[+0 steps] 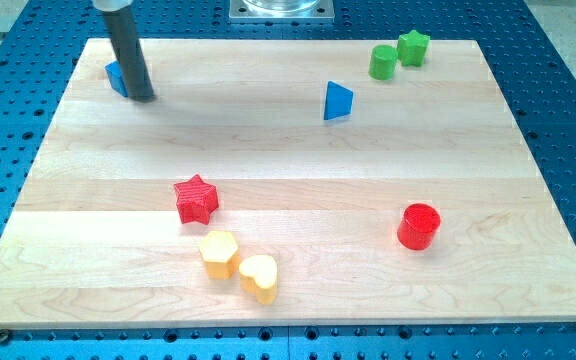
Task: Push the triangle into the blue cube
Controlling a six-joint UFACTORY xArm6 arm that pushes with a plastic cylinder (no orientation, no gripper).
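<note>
The blue triangle point(337, 101) stands on the wooden board point(288, 180) right of centre near the view's top. The blue cube point(116, 77) sits at the top left, mostly hidden behind my rod. My tip point(142, 98) rests on the board just to the right of and below the blue cube, touching or nearly touching it. The triangle is far to the right of my tip.
A green cylinder point(382, 62) and a green star point(413, 47) sit at the top right. A red star point(196, 199) is left of centre. A yellow hexagon point(219, 254) and a yellow heart point(259, 277) lie near the bottom. A red cylinder point(418, 226) is at lower right.
</note>
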